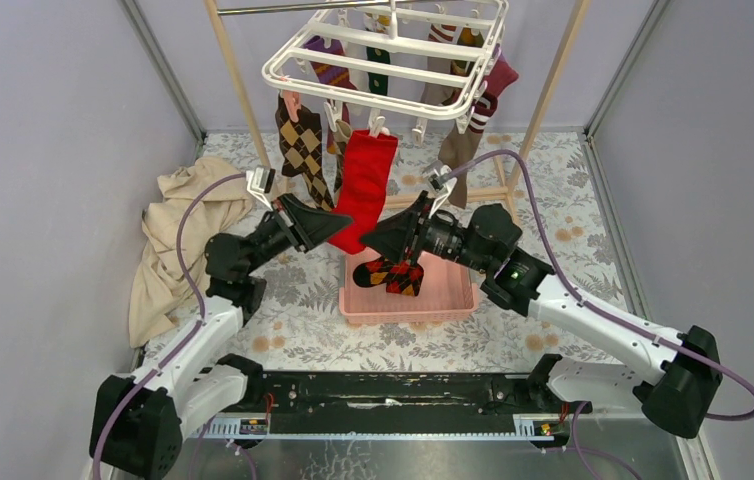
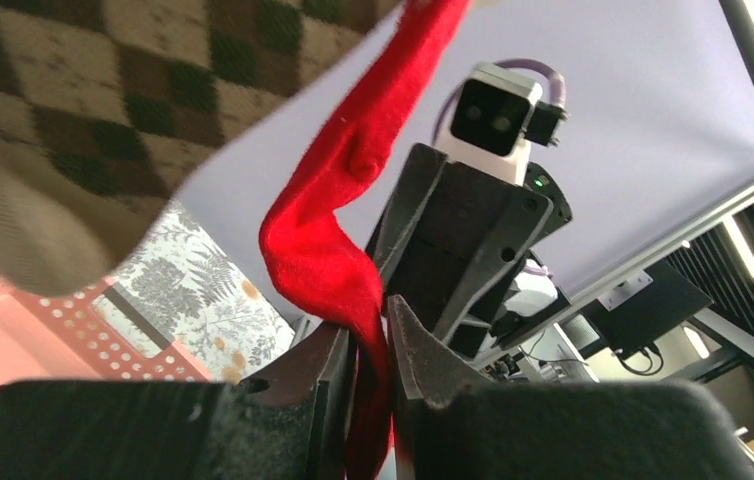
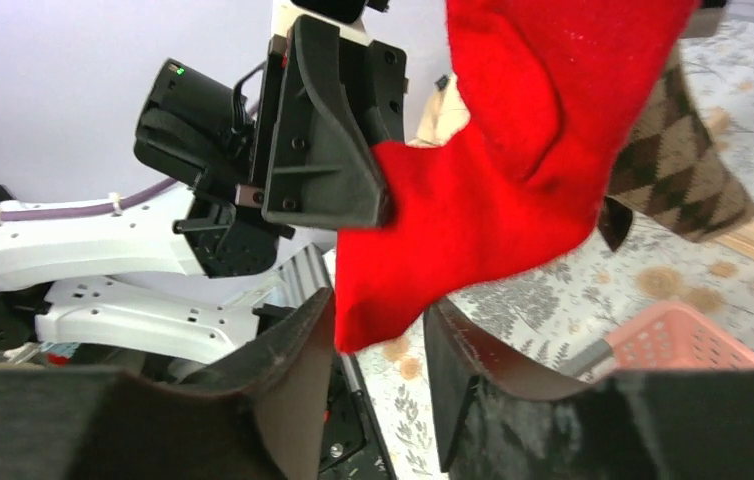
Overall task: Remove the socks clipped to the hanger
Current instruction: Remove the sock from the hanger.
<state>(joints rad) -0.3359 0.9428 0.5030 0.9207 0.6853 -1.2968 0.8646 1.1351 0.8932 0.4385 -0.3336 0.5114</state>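
Socks (image 1: 301, 140) clipped to hanger (image 1: 393, 60) above floral table (image 1: 593, 200)

Grey walls (image 1: 43, 150) close in on both sides. The left gripper (image 1: 341, 228) pinches the red sock (image 1: 365, 180); the right gripper (image 1: 368, 238) stands parted around its toe. A pink basket (image 1: 453, 300) sits below, a beige cloth (image 1: 168, 240) by the left edge

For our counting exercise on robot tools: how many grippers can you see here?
2. The left gripper is pinching the lower end of the red sock from the left; the right gripper, jaws open around that sock's tip, faces it above the pink basket.
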